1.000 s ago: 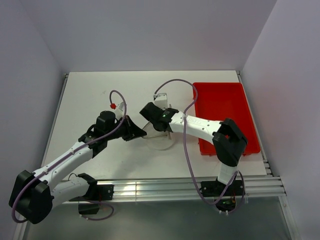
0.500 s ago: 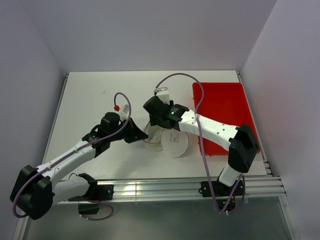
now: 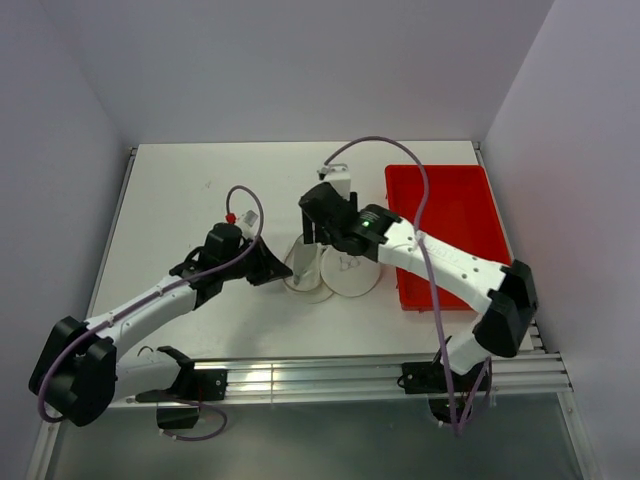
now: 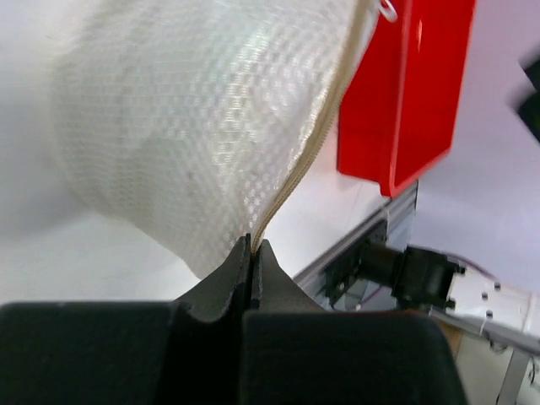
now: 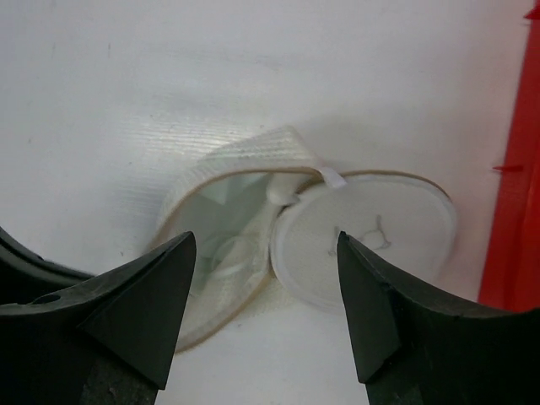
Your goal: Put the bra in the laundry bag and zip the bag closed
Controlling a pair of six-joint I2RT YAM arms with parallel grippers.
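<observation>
The cream mesh laundry bag (image 3: 335, 275) lies mid-table with its mouth open toward the left. Its round disc face (image 5: 364, 238), printed with a small bra outline, has flopped to the right. Inside the mouth lies soft white fabric with a rounded cup shape, the bra (image 5: 221, 263). My left gripper (image 4: 253, 246) is shut on the bag's zipper edge at its near left side, also seen in the top view (image 3: 283, 272). My right gripper (image 5: 266, 245) hovers open just above the mouth with nothing between its fingers; in the top view it (image 3: 318, 232) sits behind the bag.
A red plastic tray (image 3: 450, 215) stands at the right of the table, close to the bag's disc face. The right arm's cable loops over the tray. The metal rail of the table's near edge (image 3: 330, 375) runs below the bag.
My right gripper has opened and drawn back above the bag. The disc face has dropped open to the right, showing the bag's inside. My left gripper keeps its hold on the zipper edge.
</observation>
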